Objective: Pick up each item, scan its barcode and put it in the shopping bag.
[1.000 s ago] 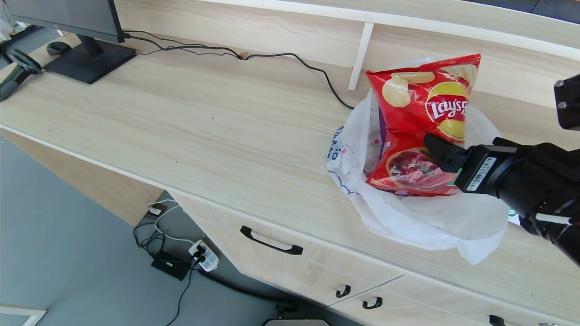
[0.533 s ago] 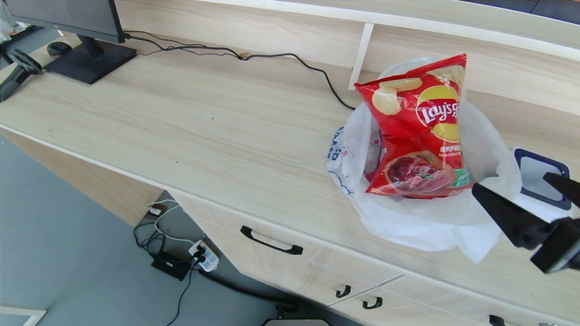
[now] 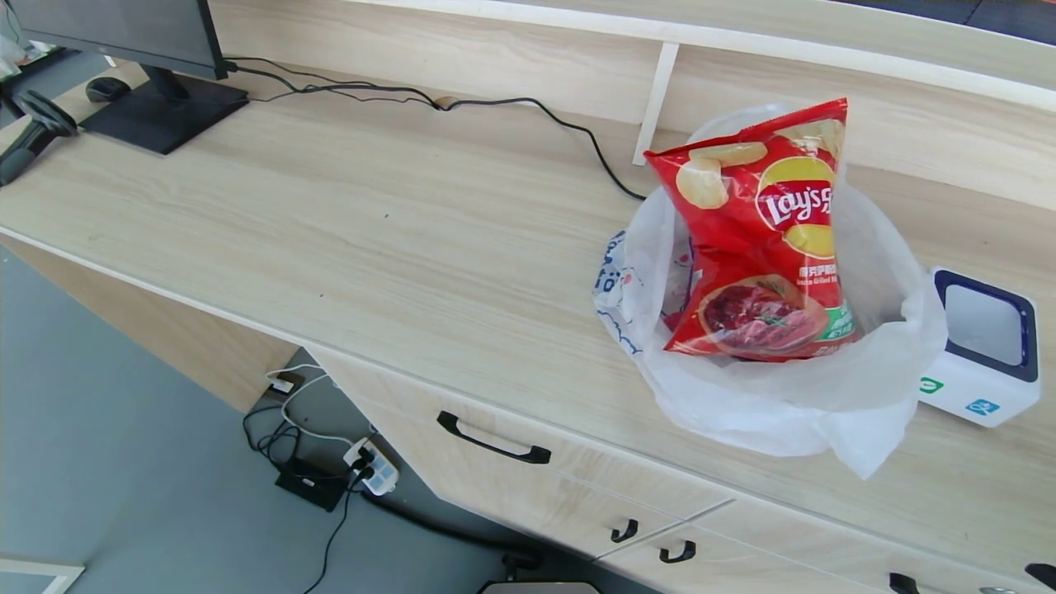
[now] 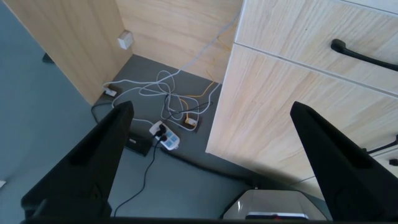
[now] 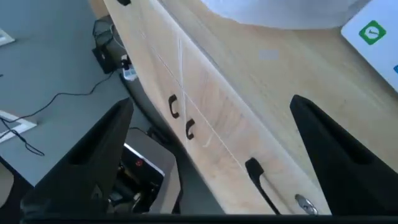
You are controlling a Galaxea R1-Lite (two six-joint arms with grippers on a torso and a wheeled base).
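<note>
Withdrawn over the last second: the right arm, then open at the chip bag [image 3: 763,239], has drawn back past the table [image 3: 371,231] edge, uncovering the scanner [image 3: 986,355].

Chip bag: stands in the shopping bag [image 3: 825,396], long axis near upright, upper half clear of the rim.

Right gripper [image 5: 208,106]: jaws wide apart, empty, out in front of the drawers [image 5: 180,112]. The shopping bag lies beyond it, and this arm is judged the nearer one.

Left gripper [image 4: 211,107]: likewise spread and empty, below table level, over floor cables [image 4: 168,93].

Surroundings: the scanner is just beside the shopping bag on the robot's right. A cable [image 3: 528,103] runs from the monitor [image 3: 124,33] to behind the bag.

Obstruction: none; the way back to the bag is open, above the table edge.
</note>
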